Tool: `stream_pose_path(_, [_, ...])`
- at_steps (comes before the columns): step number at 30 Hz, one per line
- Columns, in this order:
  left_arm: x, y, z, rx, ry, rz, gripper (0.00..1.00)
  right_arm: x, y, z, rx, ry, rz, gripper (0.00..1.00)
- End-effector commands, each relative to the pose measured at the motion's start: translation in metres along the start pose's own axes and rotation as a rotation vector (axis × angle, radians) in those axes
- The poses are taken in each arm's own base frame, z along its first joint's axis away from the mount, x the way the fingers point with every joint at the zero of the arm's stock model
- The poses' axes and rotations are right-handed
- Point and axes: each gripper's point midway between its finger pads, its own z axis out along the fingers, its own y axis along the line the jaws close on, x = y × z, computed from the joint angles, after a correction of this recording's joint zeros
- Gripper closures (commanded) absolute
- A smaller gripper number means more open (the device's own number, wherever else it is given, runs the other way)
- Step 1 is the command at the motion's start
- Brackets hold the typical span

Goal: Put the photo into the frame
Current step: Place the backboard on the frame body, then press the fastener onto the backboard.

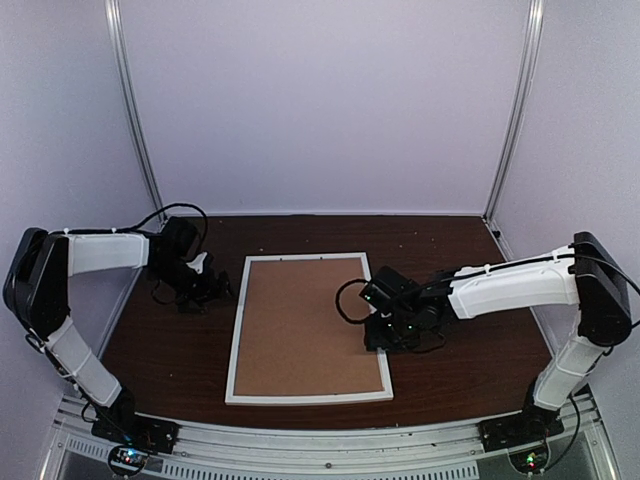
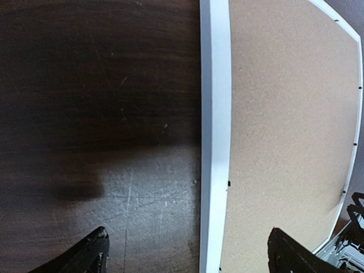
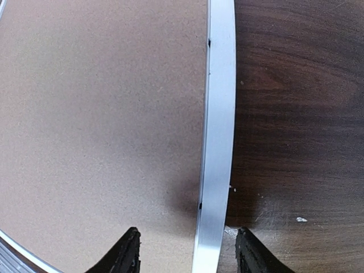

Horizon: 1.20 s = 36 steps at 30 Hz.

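With both arms reaching in from the near edge, the frame (image 1: pixel 310 397) lies flat at the middle of the bench (image 1: pixel 170 350), between the 2 arms, its long sides running away from the bases. A plain brown backing board (image 1: pixel 305 325) fills the whole opening inside the white rails. Small black tabs (image 2: pixel 228 183) show along the inner edge. Photo: not seen in any of the 3 views; whether it sits under the board cannot be told. Left arm (image 1: pixel 105 252): the head sits just beside the frame's left rail, toward the far corner, apart from it in the top view. Left jaws are spread wide and hold nothing. In the left wrist view 1 of the left fingertips (image 2: pixel 91 253) shows over bare dark wood and the other over the board, with the left rail running up between them. Right arm (image 1: pixel 510 285): the head is over the frame's right rail, about halfway along it. Right jaws are parted to a moderate gap and straddle that rail. The right fingertips (image 3: pixel 126 253) sit 1 over the board and 1 over the bench. A sliver of space shows on each side of the rail, so nothing is pinched. How high either head stands above the surface cannot be told.
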Motion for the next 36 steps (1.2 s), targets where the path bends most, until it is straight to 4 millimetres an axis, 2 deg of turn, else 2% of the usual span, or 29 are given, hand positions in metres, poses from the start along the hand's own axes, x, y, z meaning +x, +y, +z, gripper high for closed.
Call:
stream_pose_path(1, [0.001, 0.002, 0.009, 0.015, -0.002, 0.006, 0.02, -0.015, -0.001, -0.011, 0.019, -0.046, -0.037, 0.43])
stream_pose_path(7, [0.006, -0.002, 0.011, 0.023, 0.004, 0.017, 0.02, -0.025, -0.005, -0.005, -0.007, -0.047, -0.021, 0.43])
stream_pose_path(13, [0.004, -0.007, 0.015, 0.038, 0.012, 0.027, 0.08, -0.048, -0.013, 0.004, -0.062, -0.029, 0.006, 0.46])
stream_pose_path(18, [0.004, -0.013, 0.023, 0.073, 0.026, 0.035, 0.08, -0.069, -0.024, 0.012, -0.083, -0.009, 0.033, 0.46])
stream_pose_path(22, [0.003, -0.016, 0.031, 0.087, 0.040, 0.038, 0.08, -0.079, -0.024, 0.020, -0.119, 0.016, 0.046, 0.46])
stream_pose_path(27, [0.004, -0.023, 0.039, 0.102, 0.058, 0.044, 0.09, -0.083, -0.017, 0.031, -0.156, 0.043, 0.045, 0.48])
stream_pose_path(32, [0.006, -0.029, 0.045, 0.121, 0.064, 0.043, 0.15, -0.082, -0.009, 0.042, -0.207, 0.070, 0.060, 0.51])
stream_pose_path(36, [0.014, -0.039, 0.051, 0.133, 0.085, 0.055, 0.20, -0.079, -0.006, 0.047, -0.224, 0.088, 0.069, 0.58])
